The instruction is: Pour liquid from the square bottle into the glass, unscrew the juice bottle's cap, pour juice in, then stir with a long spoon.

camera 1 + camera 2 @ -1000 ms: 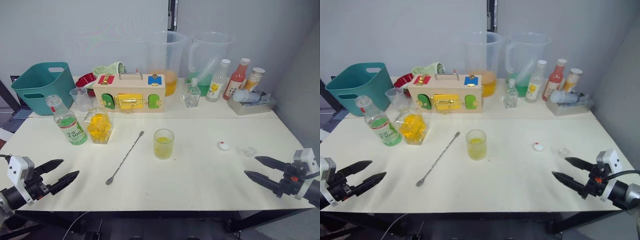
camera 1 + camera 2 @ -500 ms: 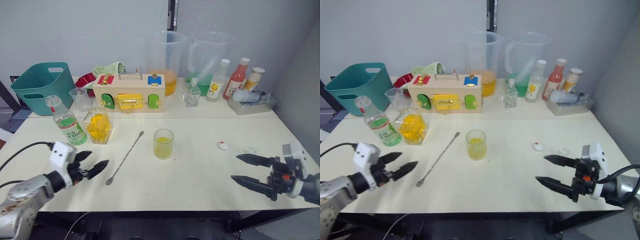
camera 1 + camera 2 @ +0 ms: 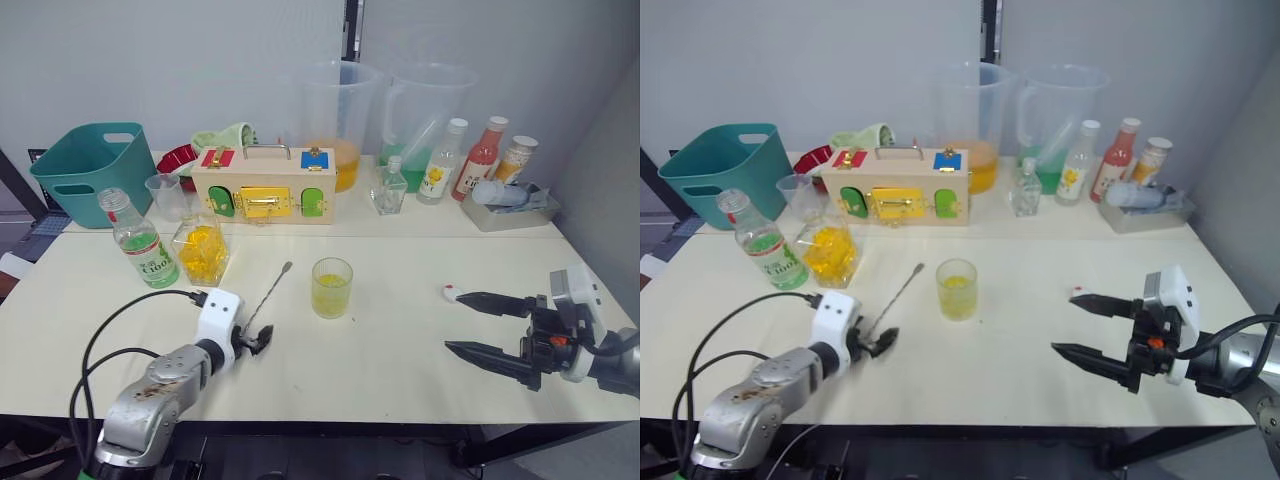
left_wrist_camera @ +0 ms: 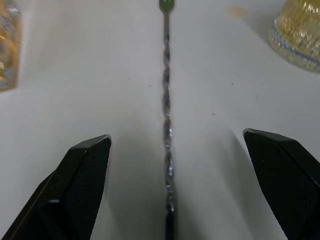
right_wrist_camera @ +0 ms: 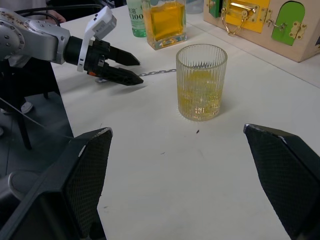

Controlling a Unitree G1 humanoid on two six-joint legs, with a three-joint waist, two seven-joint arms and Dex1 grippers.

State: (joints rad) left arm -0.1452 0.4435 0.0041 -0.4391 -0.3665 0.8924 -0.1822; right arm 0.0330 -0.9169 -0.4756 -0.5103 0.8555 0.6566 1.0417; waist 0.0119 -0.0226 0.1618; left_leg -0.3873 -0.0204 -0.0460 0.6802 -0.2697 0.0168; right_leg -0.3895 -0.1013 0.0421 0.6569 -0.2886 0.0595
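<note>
In the last second my left jaws (image 3: 262, 341) have swept in from the near-left edge of the desk (image 3: 400, 345) and now straddle the lower end of the long spoon (image 3: 268, 297), spread wide with its twisted stem running between them and nothing gripped yet. My right jaws (image 3: 478, 325) have slid inward too, released and empty, well above the desk. The spoon lies at about eight o'clock from the glass (image 3: 331, 288), which already holds yellow liquid, so I judge stirring is next.
</note>
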